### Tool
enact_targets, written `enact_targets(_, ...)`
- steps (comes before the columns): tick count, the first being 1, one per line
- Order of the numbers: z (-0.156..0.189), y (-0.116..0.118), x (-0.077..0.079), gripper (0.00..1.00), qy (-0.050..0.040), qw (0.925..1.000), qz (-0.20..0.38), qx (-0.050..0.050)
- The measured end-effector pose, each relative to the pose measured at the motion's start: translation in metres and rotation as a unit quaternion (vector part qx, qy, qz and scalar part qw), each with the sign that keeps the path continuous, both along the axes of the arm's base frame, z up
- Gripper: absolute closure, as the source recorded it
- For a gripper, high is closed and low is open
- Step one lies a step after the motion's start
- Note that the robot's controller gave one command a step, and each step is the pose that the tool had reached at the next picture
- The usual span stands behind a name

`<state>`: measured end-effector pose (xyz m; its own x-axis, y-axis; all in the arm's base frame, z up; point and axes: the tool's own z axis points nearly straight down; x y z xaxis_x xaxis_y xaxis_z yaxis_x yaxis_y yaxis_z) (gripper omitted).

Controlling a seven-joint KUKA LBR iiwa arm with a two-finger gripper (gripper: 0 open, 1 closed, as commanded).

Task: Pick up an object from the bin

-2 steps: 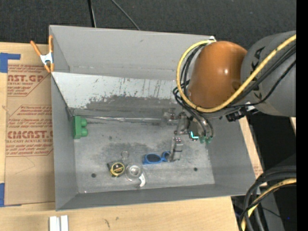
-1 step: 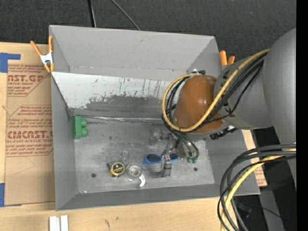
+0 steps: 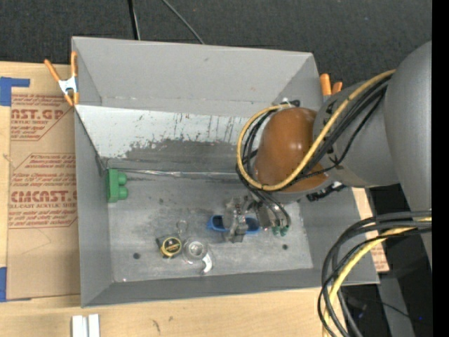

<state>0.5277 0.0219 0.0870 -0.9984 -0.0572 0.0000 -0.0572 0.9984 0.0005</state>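
Camera view records the arm entering from the right, with its orange wrist cover and looped cables above the right half of the grey bin. The pincer is low over the bin floor, right of centre and toward the near wall. A small blue object lies there, its left end showing just beside the pincer's left side. Its right end shows on the other side, and only its middle is hidden under the mechanism. Whether the pincer is set wide or narrow, and whether it has the blue object in its grip, cannot be told. Other contents stand apart from this spot. A green block sits against the left wall. A small round gold-and-black piece and a clear, whitish piece lie just beside each other near the front wall, left of the pincer. Assessment: the step in hand appears to be the grasp on the blue object. To do it well, the pincer should be centred across the object's narrow dimension and closed squarely. The lift should then go straight up, well clear of the near wall and of the two small pieces to the left. A grip on the end alone risks the object pivoting out. No brand, label or writing can be read on any item in the bin.
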Motion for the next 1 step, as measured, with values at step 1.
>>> enact_targets(1,0.1532,-0.0029,0.0074,1.00,-0.0051,0.9999,-0.014,0.000)
